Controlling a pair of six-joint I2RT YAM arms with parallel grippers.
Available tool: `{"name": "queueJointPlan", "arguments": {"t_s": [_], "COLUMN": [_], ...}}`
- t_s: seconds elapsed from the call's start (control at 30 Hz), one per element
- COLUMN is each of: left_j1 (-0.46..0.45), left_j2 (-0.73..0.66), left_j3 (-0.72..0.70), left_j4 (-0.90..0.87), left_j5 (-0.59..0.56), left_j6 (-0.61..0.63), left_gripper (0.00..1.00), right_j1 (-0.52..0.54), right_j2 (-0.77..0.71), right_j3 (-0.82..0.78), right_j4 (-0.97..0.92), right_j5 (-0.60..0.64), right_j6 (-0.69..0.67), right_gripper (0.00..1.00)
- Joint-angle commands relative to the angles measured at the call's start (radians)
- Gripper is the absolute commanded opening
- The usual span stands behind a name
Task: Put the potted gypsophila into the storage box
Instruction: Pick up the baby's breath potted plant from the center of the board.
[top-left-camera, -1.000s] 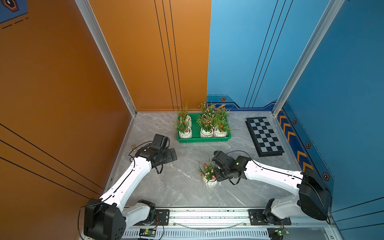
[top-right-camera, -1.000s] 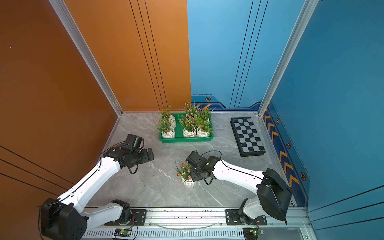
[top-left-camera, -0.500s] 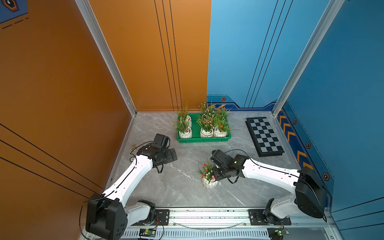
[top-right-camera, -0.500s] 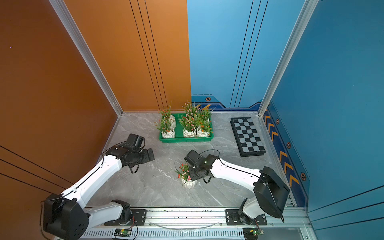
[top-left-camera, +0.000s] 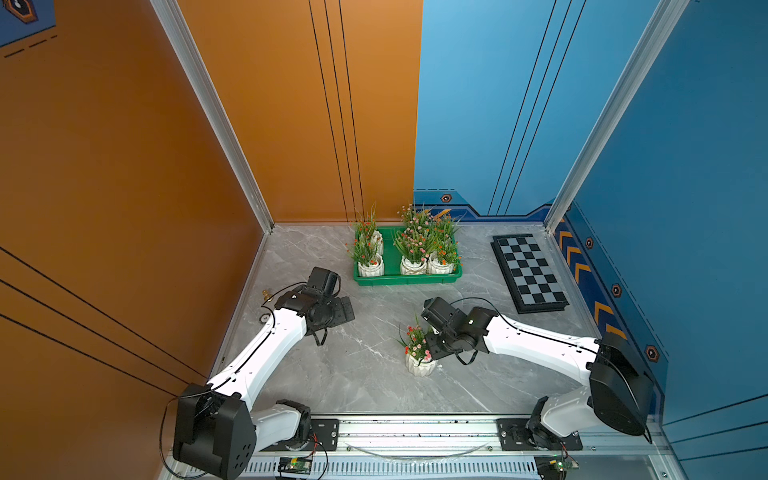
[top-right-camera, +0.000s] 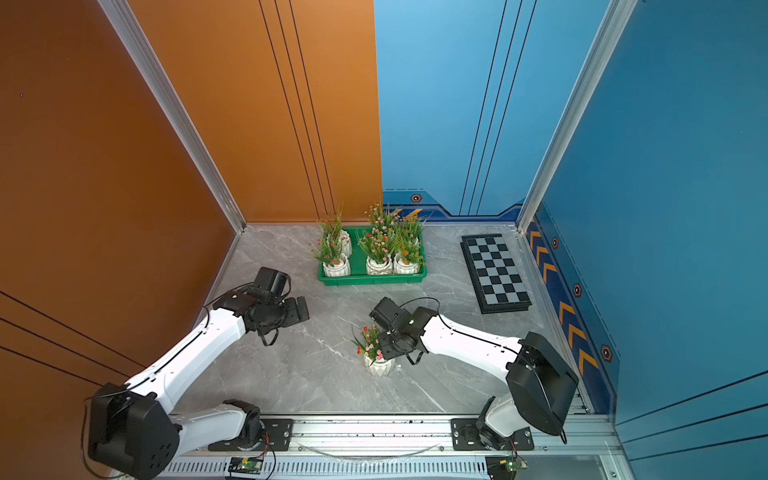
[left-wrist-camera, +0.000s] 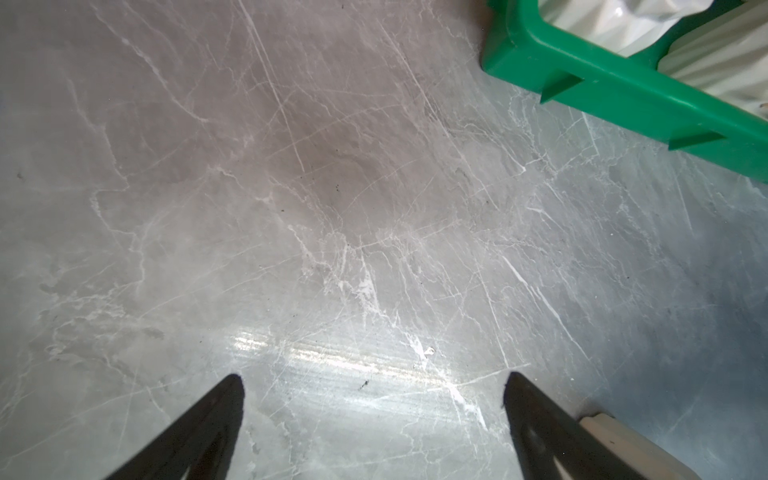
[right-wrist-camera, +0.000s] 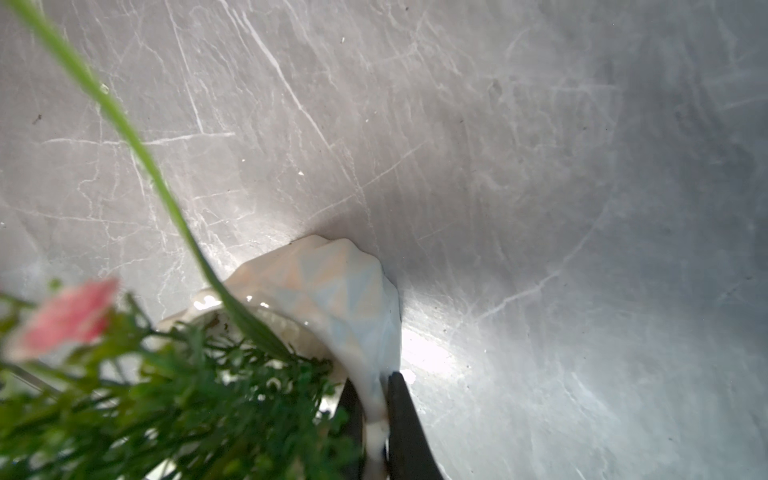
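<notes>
One potted gypsophila (top-left-camera: 420, 365) (top-right-camera: 380, 366) stands alone on the grey marble table in both top views: a white ribbed pot with green sprigs and pink and red blossoms. My right gripper (right-wrist-camera: 376, 386) is shut on the pot's rim (right-wrist-camera: 332, 291), one finger inside and one outside. The green storage box (top-left-camera: 407, 280) (top-right-camera: 372, 281) sits at the back and holds several more potted plants (top-left-camera: 370, 268). My left gripper (left-wrist-camera: 374, 378) (top-left-camera: 345, 307) hangs open over bare table beside the box's near corner (left-wrist-camera: 623, 83), holding nothing.
A black-and-white chequered board (top-left-camera: 528, 272) (top-right-camera: 494, 272) lies at the back right by the blue wall. Two small metal bits (top-left-camera: 266, 296) lie near the left wall. Orange and blue walls close in the table on three sides.
My right gripper has closed its fingers onto the rim of the lone pot. The pot stands where it was. The left arm has hardly moved.
</notes>
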Motion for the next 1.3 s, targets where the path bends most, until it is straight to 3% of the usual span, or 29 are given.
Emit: {"name": "queueJointPlan", "arguments": {"t_s": [0.0, 0.87, 1.27], "left_j1": [0.013, 0.025, 0.059], "left_j2": [0.008, 0.075, 0.073], "left_j3": [-0.016, 0.010, 0.022], "left_j4": [0.004, 0.022, 0.022], "left_j5": [-0.011, 0.005, 0.029], "left_j6": [-0.005, 0.008, 0.029], "left_gripper": [0.98, 0.98, 0.98], "right_j1": [-0.016, -0.134, -0.176], "right_j2": [0.001, 0.031, 0.189], "right_j3": [0.043, 0.148, 0.463], "right_j4": [-0.014, -0.073, -0.230], "right_j5": [-0.024, -0.101, -0.056], "right_j6": [-0.026, -0.120, -0.251], "right_gripper": [0.05, 0.01, 0.00]}}
